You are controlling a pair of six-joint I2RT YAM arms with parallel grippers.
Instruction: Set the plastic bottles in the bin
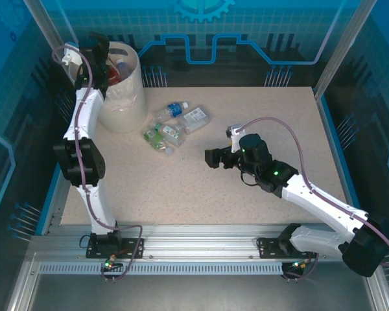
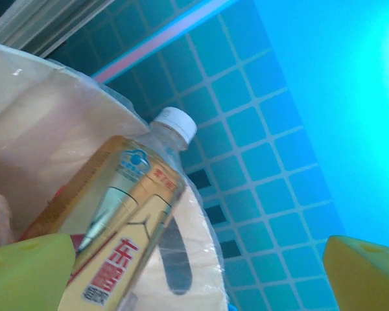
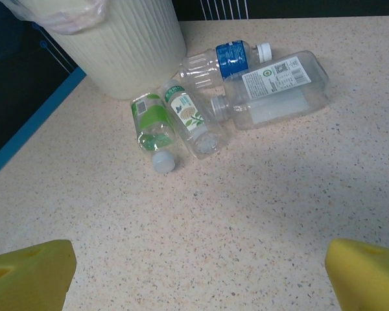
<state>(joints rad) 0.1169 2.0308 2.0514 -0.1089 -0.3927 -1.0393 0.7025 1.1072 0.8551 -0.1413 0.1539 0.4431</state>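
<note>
Right gripper (image 1: 209, 157): low over the middle of the table (image 1: 246, 214), pointing left toward the loose bottles. In the wrist view (image 3: 194, 272) only two yellow fingertips (image 3: 29, 272) show, cut off at the lower corners. They are spread wide with nothing between them.
Green-labelled bottle (image 3: 152, 126): the nearest of the four loose bottles, lying flat with its cap toward the gripper; from above (image 1: 154, 137) it is small and blurred.
Leaf-labelled bottle (image 3: 191, 120): lying against the green one's right side (image 1: 170, 133); I cannot make out a cap.
Large clear bottle (image 3: 275, 91): flat on its side with a white label, neck pointing at the leaf-labelled bottle (image 1: 196, 118).
Blue-labelled bottle (image 3: 227, 59): just behind the large one, white cap to the right (image 1: 177, 109), close to the bin.
Bin (image 1: 123, 103): far left corner of the table. Its ribbed wall (image 3: 126, 45) is cut off at the top of the right wrist view. Bottles inside (image 1: 120, 68) are partly hidden by the left arm.
Left gripper (image 1: 98, 48): above the bin's mouth. In the wrist view (image 2: 198, 278) its yellow tips sit far apart, gripping nothing.
Orange bottle (image 2: 129, 214): white cap up, tilted over the bin's rim (image 2: 52, 116) beside the left fingertip (image 2: 26, 272). Whether they touch cannot be told, and the bottle's base is out of frame.
Handle slot (image 2: 175, 256): dark, partly behind the orange bottle.
</note>
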